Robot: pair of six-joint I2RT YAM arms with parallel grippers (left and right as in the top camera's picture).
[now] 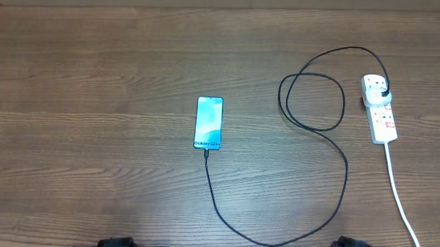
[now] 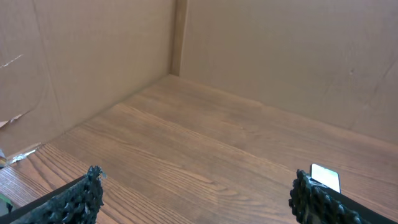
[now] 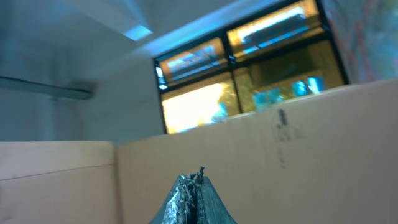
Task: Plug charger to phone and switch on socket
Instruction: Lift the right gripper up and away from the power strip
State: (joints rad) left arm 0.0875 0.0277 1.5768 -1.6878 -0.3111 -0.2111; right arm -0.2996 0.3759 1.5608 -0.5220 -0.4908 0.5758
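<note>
Left pincer is wide open, empty, over the brown wooden counter. Slim blue-screened phone sits mid-counter. The thin black charger cable looks seated in its bottom edge, plug in the white power strip far right. Right pincer is shut, empty, aimed upward. Remaining step, I'd say: flip the strip's switch, so the right arm must swing down.
</note>
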